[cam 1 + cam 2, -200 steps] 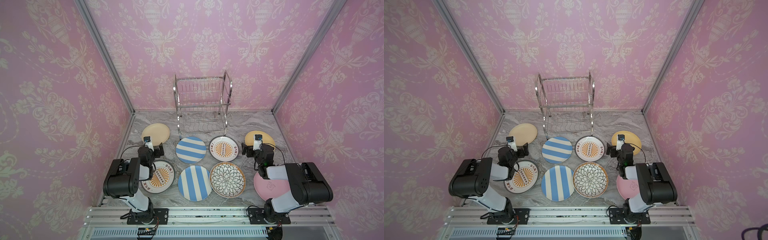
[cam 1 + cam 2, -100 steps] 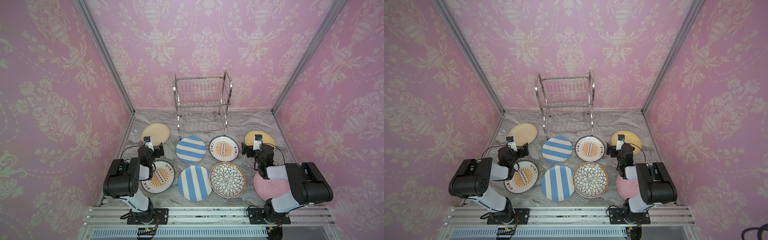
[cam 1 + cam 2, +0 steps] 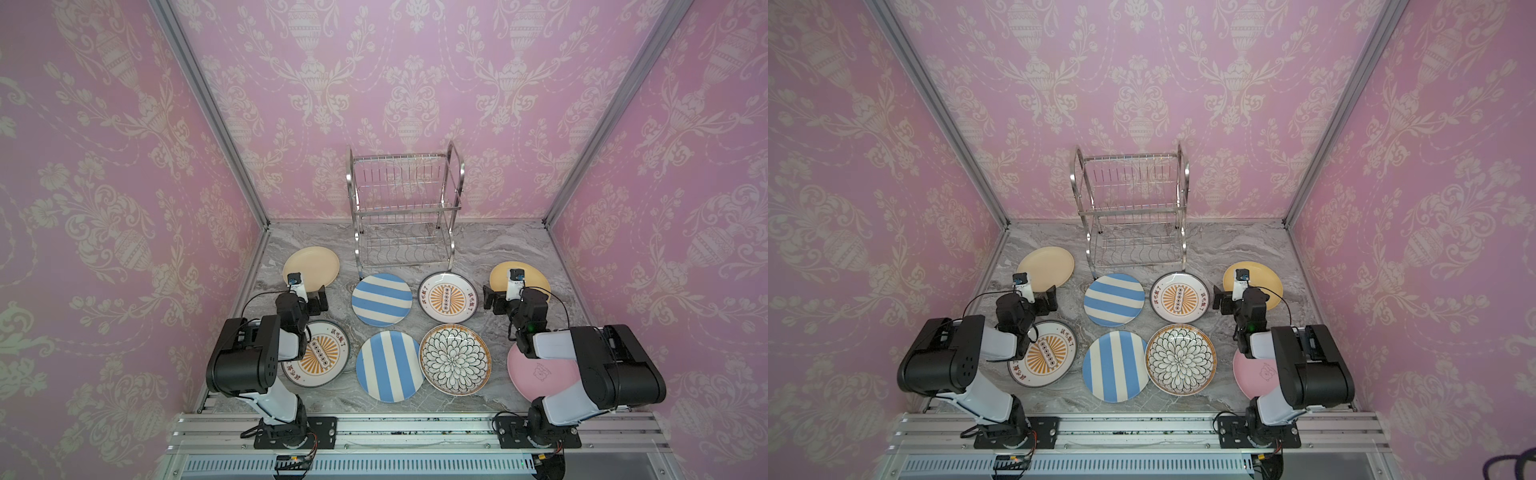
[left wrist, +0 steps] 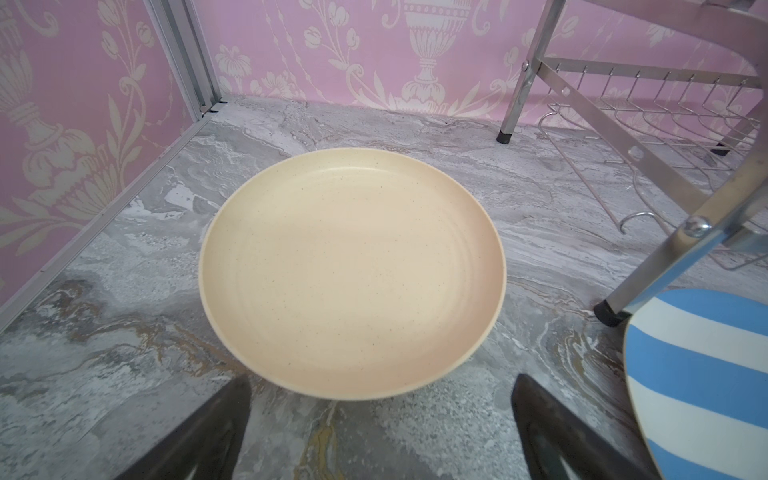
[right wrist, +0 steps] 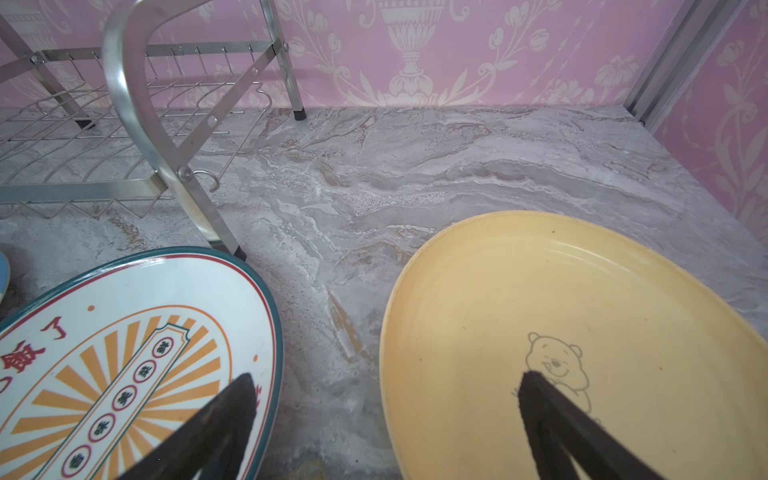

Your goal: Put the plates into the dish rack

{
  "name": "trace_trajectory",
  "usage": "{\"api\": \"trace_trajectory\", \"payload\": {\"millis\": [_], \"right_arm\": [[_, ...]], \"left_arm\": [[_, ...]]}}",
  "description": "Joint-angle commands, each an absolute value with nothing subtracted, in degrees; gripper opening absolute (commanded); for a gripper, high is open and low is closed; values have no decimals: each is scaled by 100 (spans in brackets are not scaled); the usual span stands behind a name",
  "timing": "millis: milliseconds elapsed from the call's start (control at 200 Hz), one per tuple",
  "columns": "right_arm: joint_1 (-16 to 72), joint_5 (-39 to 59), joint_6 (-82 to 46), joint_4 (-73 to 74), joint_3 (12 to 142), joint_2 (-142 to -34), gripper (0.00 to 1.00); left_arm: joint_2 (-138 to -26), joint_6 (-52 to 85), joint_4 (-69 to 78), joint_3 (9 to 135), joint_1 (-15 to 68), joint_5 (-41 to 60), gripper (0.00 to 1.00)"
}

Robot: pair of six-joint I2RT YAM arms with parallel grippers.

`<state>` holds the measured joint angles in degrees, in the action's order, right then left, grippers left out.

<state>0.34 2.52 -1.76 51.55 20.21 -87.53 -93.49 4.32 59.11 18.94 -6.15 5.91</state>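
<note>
The rack (image 3: 405,208) stood upright at 12 o'clock on the tabletop (image 3: 498,249), close to the back wall. All eight plates lay flat on the tabletop, on the 6 o'clock side of the rack. Far row: cream plate (image 3: 311,266) at 10 o'clock, far striped plate (image 3: 381,299) and far sunburst plate (image 3: 446,297) just off the rack's front legs, yellow plate (image 3: 536,280) at 2 o'clock. Near row: near sunburst plate (image 3: 322,357) at 8 o'clock, partly under the left arm; near striped plate (image 3: 390,365) and petal plate (image 3: 455,358) at 6 o'clock, just beside each other; pink plate (image 3: 540,374) at 4 o'clock, partly under the right arm. The left gripper (image 3: 319,301) hung between the cream plate and the near sunburst plate, facing the cream plate. Its jaws were wide apart, holding nothing. In the left wrist view the whole cream plate sat just beyond the fingertips. The right gripper (image 3: 492,300) hung between the far sunburst plate and the yellow plate. Its jaws were wide apart, holding nothing. In the right wrist view one of its fingers (image 5: 216,428) overlapped the sunburst rim and the other overlapped the bear drawing on the yellow plate, with bare tabletop between. Couldn't tell whether either touched a plate.
</note>
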Motion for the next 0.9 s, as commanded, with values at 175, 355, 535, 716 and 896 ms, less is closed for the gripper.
{"api": "trace_trajectory", "payload": {"millis": [175, 355, 535, 716, 896], "right_arm": [[-4, 418, -452, 2498, 2836, -6752, 100], [327, 1506, -487, -1967, 5029, -6149, 97], [803, 1864, -1041, -4268, 5905, -6467, 93], [800, 1851, -2359, -3582, 4983, -6132, 86], [800, 1487, -2889, -2719, 4251, -6299, 72]], "left_arm": [[-8248, 352, 4583, 2185, -573, 488, 99], [-6968, 864, 2420, 2891, -572, 789, 99], [-6514, 1528, 1305, 3470, -545, 1430, 99], [-6356, 1978, 1162, 3596, -495, 2094, 99], [-6264, 1983, 1102, 3698, -340, 2215, 99]]}}
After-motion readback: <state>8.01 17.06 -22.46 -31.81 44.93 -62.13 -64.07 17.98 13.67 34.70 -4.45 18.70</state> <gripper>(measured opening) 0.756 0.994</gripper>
